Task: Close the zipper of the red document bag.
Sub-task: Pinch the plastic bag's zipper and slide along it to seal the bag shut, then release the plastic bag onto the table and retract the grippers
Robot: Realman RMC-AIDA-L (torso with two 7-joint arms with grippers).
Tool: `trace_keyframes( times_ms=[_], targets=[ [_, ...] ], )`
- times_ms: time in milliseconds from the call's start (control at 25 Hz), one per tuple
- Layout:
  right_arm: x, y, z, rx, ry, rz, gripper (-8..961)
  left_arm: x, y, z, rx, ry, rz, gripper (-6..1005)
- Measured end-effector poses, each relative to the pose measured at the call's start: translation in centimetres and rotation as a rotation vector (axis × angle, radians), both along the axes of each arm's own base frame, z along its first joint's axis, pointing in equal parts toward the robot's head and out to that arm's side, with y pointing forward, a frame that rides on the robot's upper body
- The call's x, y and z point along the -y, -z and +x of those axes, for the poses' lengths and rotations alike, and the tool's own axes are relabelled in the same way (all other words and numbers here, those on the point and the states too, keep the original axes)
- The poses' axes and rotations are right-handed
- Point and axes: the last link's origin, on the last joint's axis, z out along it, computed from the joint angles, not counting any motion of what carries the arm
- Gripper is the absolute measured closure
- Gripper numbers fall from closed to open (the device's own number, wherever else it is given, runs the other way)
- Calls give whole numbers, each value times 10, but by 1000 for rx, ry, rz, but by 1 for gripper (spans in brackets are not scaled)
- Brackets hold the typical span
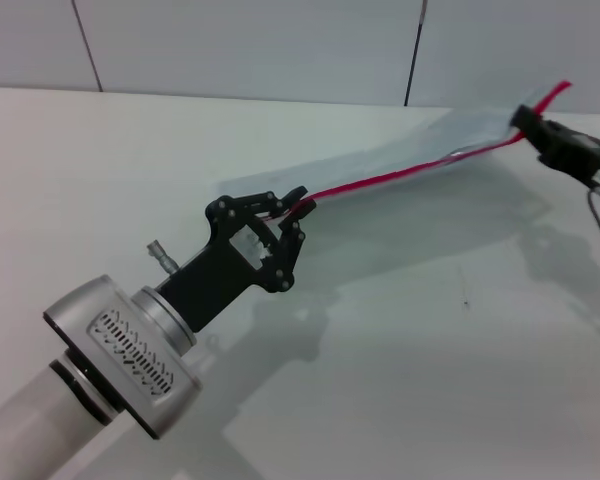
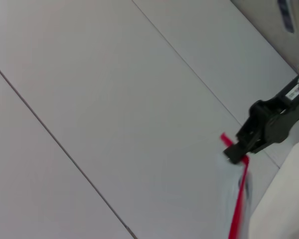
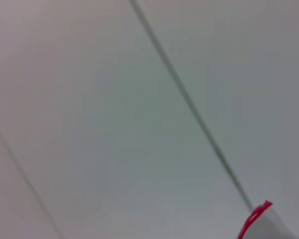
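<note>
The red document bag (image 1: 420, 150) hangs stretched above the white tabletop (image 1: 400, 340), held at both ends. The left hand (image 1: 298, 208) is clamped on the zipper (image 1: 380, 181) at the near end. The right hand (image 1: 528, 118) is pinched shut on the far corner, where the red strip sticks out.

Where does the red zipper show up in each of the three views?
Head view: the zipper runs from the left gripper at centre up to the right gripper at the upper right.
Left wrist view: at the lower right, rising to the right gripper.
Right wrist view: only its tip, at the bottom right corner.
Shared landmark: the dark seams in the wall.
</note>
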Motion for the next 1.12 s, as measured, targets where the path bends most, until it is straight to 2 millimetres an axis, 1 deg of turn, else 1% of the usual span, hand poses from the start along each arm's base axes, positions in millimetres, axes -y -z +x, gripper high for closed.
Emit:
trace_keyframes(
  times_ms=[120, 160, 200, 480, 760, 960, 1000, 1080, 1120],
  targets=[
    [3, -6, 11, -4, 37, 29, 813, 1, 0, -1, -6, 1, -2, 920],
    [5, -10, 19, -2, 65, 46, 811, 1, 0, -2, -8, 1, -2, 921],
    [5, -10, 19, -2, 65, 46, 810, 1, 0, -2, -8, 2, -3, 921],
    [12, -20, 40, -19, 157, 104, 800, 2, -1, -3, -11, 4, -2, 924],
    [18, -34, 57, 18, 194, 190, 790, -3, -7, -7, 6, -24, 26, 926],
    [40, -43, 67, 76, 170, 386, 783, -12, -22, -16, 105, -116, 51, 754],
    [45, -43, 68, 89, 162, 428, 782, -14, -25, -17, 127, -125, 48, 693],
    [55, -42, 67, 111, 148, 512, 705, -17, -34, -22, 184, -142, 37, 572],
    [60, -41, 65, 126, 139, 551, 666, -18, -38, -24, 215, -151, 26, 539]
  ],
)
